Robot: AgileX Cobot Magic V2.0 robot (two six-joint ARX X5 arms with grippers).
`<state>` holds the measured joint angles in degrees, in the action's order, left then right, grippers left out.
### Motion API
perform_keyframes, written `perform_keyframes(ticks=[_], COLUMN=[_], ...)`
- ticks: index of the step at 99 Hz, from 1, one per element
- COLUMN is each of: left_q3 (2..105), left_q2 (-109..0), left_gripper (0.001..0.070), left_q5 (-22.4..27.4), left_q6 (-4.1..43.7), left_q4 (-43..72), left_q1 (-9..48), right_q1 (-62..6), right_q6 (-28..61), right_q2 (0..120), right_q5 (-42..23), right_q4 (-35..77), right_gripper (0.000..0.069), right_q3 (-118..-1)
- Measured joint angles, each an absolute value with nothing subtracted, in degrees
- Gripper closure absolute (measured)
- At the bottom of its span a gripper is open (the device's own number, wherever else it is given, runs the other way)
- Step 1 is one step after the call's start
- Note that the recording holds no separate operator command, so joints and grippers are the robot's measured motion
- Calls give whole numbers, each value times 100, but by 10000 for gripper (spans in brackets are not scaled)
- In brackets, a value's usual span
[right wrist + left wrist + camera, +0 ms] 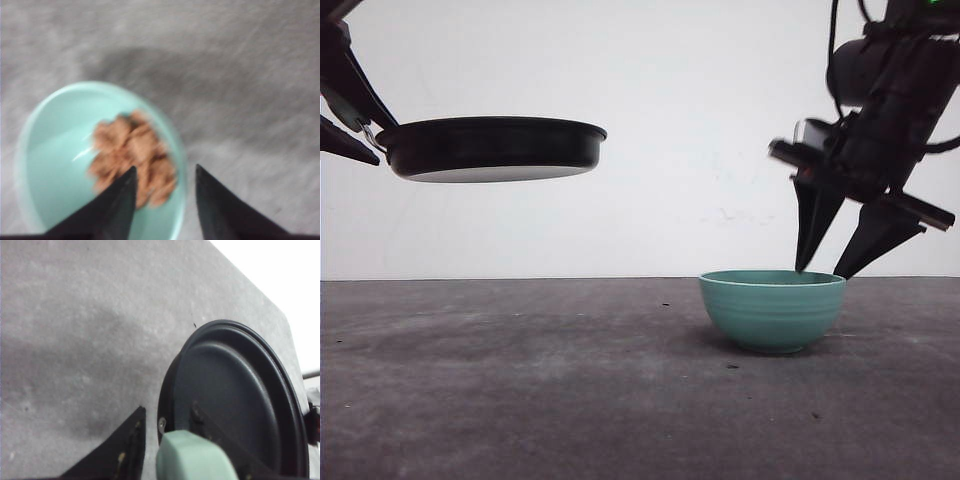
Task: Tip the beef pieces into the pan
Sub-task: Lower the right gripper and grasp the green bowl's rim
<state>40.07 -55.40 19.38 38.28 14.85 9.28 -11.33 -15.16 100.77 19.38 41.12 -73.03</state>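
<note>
Teal bowl (772, 309) of beef pieces (134, 157) beneath spread right gripper (829, 270)

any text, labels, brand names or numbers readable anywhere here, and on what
None can be read. The pan, its mint-green handle, the teal bowl with the beef pieces, the grey table and the white wall carry no visible print. The right wrist view is blurred, so fine marks there could not be read.

Pan (492, 148) aloft; R hand (827, 272) over bowl (772, 310)
</note>
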Motion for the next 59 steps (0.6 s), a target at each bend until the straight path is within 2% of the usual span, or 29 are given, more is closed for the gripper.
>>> perform_keyframes(ticks=[26,59], left_q3=[4007,4007], left_q2=[-5542,-5542], left_gripper=[580,580], left_q5=[1916,1638], left_q6=[3817,3701], left_q4=[1520,1516], left_q1=[1262,1450], right_q1=[-1114,-1251], right_q6=[-1712,-1857], right_q2=[10217,10363], right_q5=[1518,1516], right_q4=[3953,3924], right_gripper=[498,499], right_q3=[-7303,-7303])
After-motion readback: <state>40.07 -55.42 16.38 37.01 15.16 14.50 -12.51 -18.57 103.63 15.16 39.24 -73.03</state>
